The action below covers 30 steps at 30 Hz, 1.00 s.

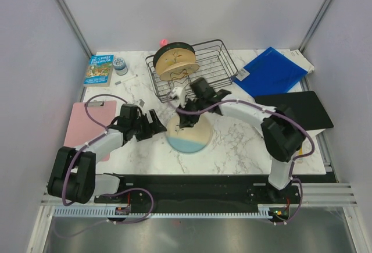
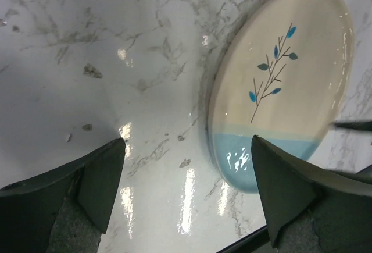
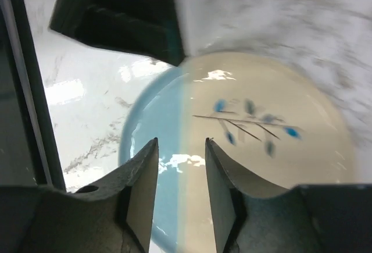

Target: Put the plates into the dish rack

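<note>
One cream-and-blue plate (image 1: 189, 135) is seen lying flat on the marble desk (image 1: 244, 142), in front of the dish rack (image 1: 228, 55) and apart from it. Its blue band is turned toward the arm bases, and it is placed between the two arms.

The left pincer (image 1: 158, 123) is spread wide open just beside the plate's left rim, low over the desk, and nothing is gripped by it. In the left wrist view the plate (image 2: 285, 72) is found to the right of the left pincer (image 2: 187, 142). Its blue edge is partly covered by the fingertip (image 2: 279, 177) at the picture's right, while bare marble is seen in the gap between the fingers.

The right pincer (image 1: 185, 119) is positioned above the plate's far rim. In the blurred right wrist view its fingers are shown parted by a narrow gap, with nothing clamped between them. The plate (image 3: 279, 148) is seen below and beyond the right pincer (image 3: 181, 142), the boundary of blue and cream running under the gap. Whether the fingertips touch the glaze cannot be told.

In the left end of the rack other plates (image 1: 176, 62) are stood on edge, with a tan one facing outward. Their number cannot be counted with certainty.
</note>
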Motion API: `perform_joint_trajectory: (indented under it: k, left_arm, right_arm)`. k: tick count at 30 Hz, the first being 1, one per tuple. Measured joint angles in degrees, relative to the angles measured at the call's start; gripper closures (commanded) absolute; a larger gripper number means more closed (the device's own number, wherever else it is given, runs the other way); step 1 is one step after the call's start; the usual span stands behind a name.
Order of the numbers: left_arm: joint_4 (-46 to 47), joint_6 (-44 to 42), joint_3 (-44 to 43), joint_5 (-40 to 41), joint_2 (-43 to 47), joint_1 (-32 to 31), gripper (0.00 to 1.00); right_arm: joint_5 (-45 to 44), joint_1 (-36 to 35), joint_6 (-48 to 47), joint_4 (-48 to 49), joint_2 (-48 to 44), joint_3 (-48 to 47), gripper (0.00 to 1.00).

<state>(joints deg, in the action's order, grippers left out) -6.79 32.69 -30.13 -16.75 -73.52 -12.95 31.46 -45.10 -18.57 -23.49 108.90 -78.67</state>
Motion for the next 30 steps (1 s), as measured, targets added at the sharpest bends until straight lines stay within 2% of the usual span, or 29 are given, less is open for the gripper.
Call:
perform_joint_trajectory:
  k: [6,12,21,22,26,27,28,30]
  left_arm:
    - [6.4,0.6,0.3,-5.5,-3.9,0.0,0.15]
    - [10.6,1.5,-1.3,-10.1,-9.4,-0.7,0.29]
    - [13.6,3.0,-2.3,-12.6,-14.1,-2.6,0.52]
    - [14.0,3.1,-2.0,-12.5,-14.1,-2.6,0.60]
    - [16.4,3.1,0.3,-12.4,-13.9,-2.6,0.75]
    - [17.0,3.1,1.0,-12.3,-13.7,-2.6,0.84]
    - [17.8,3.0,1.8,-12.3,-13.4,-2.6,0.98]
    - [18.8,2.7,3.0,-12.4,-13.0,-2.6,0.98]
  right_arm:
    - [3.5,17.9,13.0,6.9,-8.4,4.7,0.48]
    - [9.4,27.9,21.2,9.3,-7.0,11.7,0.47]
    - [17.2,29.7,24.8,11.1,-4.8,19.6,0.46]
    - [17.9,29.7,24.8,11.4,-4.8,20.1,0.46]
    - [20.2,29.7,24.7,12.4,-3.9,21.3,0.46]
    - [20.8,29.7,24.5,12.5,-3.4,21.3,0.45]
    - [21.4,29.7,24.4,12.6,-3.0,21.3,0.45]
    - [23.2,29.7,24.1,13.0,-1.5,21.3,0.45]
